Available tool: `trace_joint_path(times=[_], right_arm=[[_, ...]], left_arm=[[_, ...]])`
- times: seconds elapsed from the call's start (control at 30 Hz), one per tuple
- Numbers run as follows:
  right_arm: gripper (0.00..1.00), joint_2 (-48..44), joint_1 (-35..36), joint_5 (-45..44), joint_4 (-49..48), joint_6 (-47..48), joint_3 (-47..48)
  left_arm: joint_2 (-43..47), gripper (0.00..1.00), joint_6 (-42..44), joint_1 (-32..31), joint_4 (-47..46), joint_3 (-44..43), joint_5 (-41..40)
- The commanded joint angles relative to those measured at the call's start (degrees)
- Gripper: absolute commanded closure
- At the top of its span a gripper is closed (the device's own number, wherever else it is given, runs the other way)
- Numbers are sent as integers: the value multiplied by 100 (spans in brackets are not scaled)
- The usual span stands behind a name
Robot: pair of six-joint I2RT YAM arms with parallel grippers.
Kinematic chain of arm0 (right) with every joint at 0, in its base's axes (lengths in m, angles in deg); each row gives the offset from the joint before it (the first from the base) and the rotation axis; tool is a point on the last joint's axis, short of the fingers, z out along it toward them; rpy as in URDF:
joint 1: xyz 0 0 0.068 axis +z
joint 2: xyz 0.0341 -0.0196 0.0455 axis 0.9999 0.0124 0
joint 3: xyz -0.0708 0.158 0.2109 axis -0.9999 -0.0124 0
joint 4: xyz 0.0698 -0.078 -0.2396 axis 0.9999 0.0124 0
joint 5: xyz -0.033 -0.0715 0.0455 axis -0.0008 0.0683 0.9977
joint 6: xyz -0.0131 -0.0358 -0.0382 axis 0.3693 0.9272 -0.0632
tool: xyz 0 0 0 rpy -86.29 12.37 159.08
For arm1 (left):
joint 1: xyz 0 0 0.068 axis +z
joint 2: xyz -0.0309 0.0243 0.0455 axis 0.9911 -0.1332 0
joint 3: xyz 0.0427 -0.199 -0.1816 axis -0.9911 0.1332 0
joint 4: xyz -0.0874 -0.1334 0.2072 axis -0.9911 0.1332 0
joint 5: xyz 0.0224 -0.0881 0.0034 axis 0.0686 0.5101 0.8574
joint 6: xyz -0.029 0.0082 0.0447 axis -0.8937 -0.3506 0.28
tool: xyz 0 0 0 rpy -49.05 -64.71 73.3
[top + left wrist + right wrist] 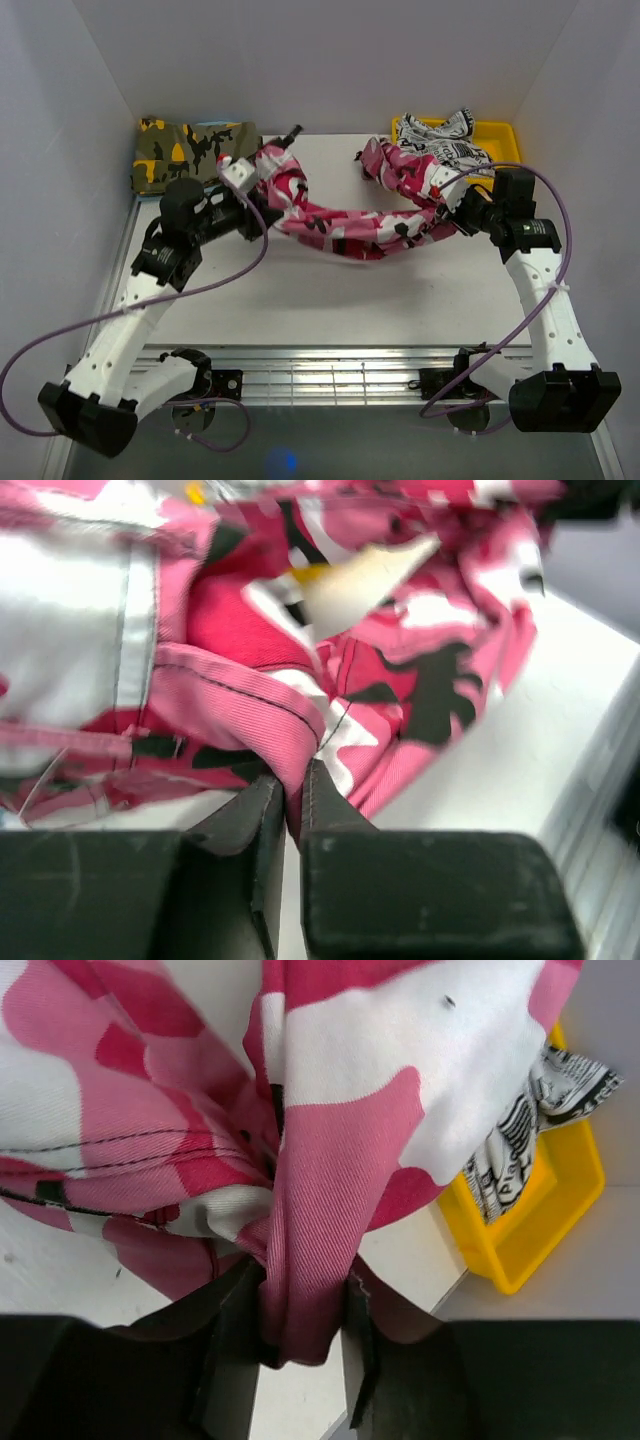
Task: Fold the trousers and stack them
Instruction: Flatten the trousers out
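Top external view, read from the bottom edge upward. You see both tools nearly closed on cloth: the left tool (258,218) pinches a seamed fold of the trousers (350,228), the right tool (452,220) a thicker bunch. Between them the trousers sag in a band across mid-frame, long axis left to right, over the table (330,295); each arm is nearest its own end. Any spreading move likely turns on that axis. Farther up lie an olive garment (190,150) at upper left and a yellow bin (500,133) at upper right.
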Motion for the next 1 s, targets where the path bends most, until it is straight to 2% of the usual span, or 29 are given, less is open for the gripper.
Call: trace_joint_path(times=[0.0, 0.03, 0.07, 0.1, 0.17, 0.23, 0.37, 0.47, 0.5, 0.63, 0.7, 0.87, 0.97], right_arm=[[60, -268, -70, -519, 100, 1533, -584], [37, -216, -70, -581, 249, 1550, -611], [31, -189, -70, -729, 372, 1507, -655], [27, -180, -70, -792, 556, 1437, -664], [20, -171, -97, -810, 768, 1375, -647], [11, -206, -97, -810, 927, 1287, -612], [8, 153, -106, -740, 1033, 726, -59], [6, 995, -308, -347, 1514, -118, 950], [5, 1250, -308, -257, 1638, -363, 1197], [7, 2795, -194, 227, 1964, -1811, 2539], [8, 3141, 140, 218, 1956, -2227, 2806], [10, 3608, 1139, -684, 1000, -3106, 2641], [10, 4046, 1711, -1352, 611, -3117, 2658]], left_arm=[[901, 37, -110, 34, 299, 1415, -129], [1027, 17, -31, 34, 440, 1565, -138], [1107, 6, -22, 34, 841, 1689, -251], [1125, 3, -13, 34, 1089, 1673, -304], [1029, 2, 145, 34, 1816, 1411, -287], [985, 2, 259, 34, 2049, 1295, -418], [547, 2, 662, 43, 2593, 979, -621], [-330, 2, 1356, 52, 3339, 706, -113], [-517, 2, 1967, 113, 3524, 697, 80], [-1264, 2, 3210, 113, 4034, 618, 582], [-1519, 2, 3745, 131, 4334, 609, 696], [-1257, 2, 4302, 131, 4037, 1117, 601], [-1318, 2, 4592, 131, 4140, 1162, 635]])
